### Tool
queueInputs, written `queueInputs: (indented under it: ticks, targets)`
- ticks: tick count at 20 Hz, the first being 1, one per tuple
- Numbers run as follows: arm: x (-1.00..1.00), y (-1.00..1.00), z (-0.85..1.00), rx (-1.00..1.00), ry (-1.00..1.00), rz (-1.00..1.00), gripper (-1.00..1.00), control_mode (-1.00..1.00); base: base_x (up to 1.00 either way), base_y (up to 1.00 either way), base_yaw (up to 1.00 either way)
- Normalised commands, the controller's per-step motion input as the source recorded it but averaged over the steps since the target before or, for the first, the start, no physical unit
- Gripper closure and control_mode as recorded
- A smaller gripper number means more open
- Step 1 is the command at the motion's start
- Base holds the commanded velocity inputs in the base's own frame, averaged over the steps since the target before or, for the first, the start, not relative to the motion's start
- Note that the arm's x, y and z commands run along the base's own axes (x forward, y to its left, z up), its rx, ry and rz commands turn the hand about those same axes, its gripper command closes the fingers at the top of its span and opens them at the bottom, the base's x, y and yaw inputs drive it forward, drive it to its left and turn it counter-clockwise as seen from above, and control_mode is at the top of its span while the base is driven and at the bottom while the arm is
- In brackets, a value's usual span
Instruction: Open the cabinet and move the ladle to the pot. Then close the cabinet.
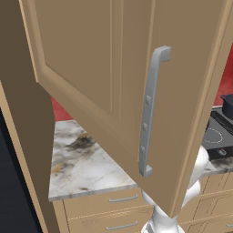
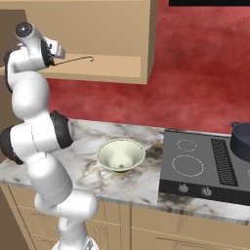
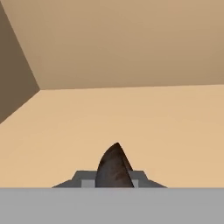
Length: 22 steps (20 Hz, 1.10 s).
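Note:
The cabinet (image 2: 112, 29) stands open. Its door (image 1: 91, 68), with a long grey bar handle (image 1: 150, 113), swings out close to the left base camera. My gripper (image 2: 57, 58) is at the left end of the cabinet's shelf, shut on the ladle (image 2: 78, 59). The ladle is a thin dark utensil that lies along the shelf, pointing right. In the hand view its reddish-brown end (image 3: 114, 168) sits between my fingertips, with the bare shelf floor beyond. The dark blue-grey pot (image 2: 241, 139) stands on the stove at the far right, also seen as the pot (image 1: 227, 105) behind the door.
A pale green bowl (image 2: 120, 155) sits on the marble counter (image 2: 136, 188) below the cabinet. A black cooktop (image 2: 195, 166) with knobs lies to its right. Tan drawers (image 1: 109, 200) run under the counter. The open door blocks much of the left base view.

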Motion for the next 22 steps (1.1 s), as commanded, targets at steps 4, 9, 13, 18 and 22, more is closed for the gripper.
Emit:
queueInputs:
  ticks: [4, 9, 13, 18, 22]
  targets:
    - [-0.41, -0.17, 0.00, 0.00, -0.05, -0.05, 1.00, -1.00, 0.00, 0.00, 0.00]
    - [-0.65, -0.27, 0.00, 0.00, 0.00, -0.03, 1.00, -1.00, 0.00, 0.00, 0.00]
    - [-0.84, -0.44, 0.00, -0.01, 0.00, 0.00, 1.00, -1.00, 0.00, 0.00, 0.00]
    - [-0.92, -0.66, 0.00, -0.01, -0.03, 0.00, 1.00, -1.00, 0.00, 0.00, 0.00]
    - [-0.97, -0.74, 0.00, 0.00, -0.08, 0.00, 1.00, -1.00, 0.00, 0.00, 0.00]
